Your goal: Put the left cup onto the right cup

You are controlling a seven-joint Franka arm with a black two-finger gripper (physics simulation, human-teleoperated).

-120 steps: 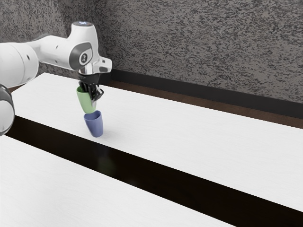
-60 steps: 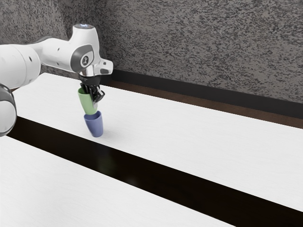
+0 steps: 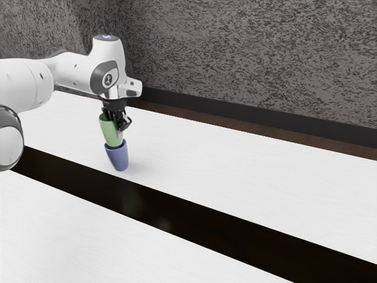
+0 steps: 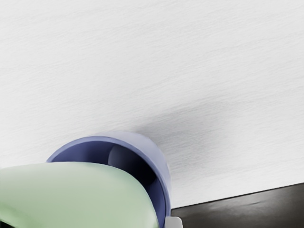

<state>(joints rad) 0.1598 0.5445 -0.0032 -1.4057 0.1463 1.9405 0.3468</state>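
As the exterior view shows it, arm: white, coming in from the exterior view's left over the table [image 3: 253, 171]
gripper [image 3: 121, 124]: pointing down, black fingers clamped on the rim of the green cup [image 3: 108, 132]
green cup, exterior view: slightly tilted, lower end set inside the mouth of the blue cup [image 3: 119, 158]
blue cup, exterior view: upright on the white tabletop, near the black stripe [image 3: 177, 215]
green cup [image 4: 71, 194], wrist view: large and blurred just under the hand, overlapping the blue cup's opening
blue cup [image 4: 159, 166], wrist view: rim and dark inside visible beside the green cup
table [image 4: 166, 66], wrist view: white surface, black stripe [image 4: 247, 209] close to the blue cup
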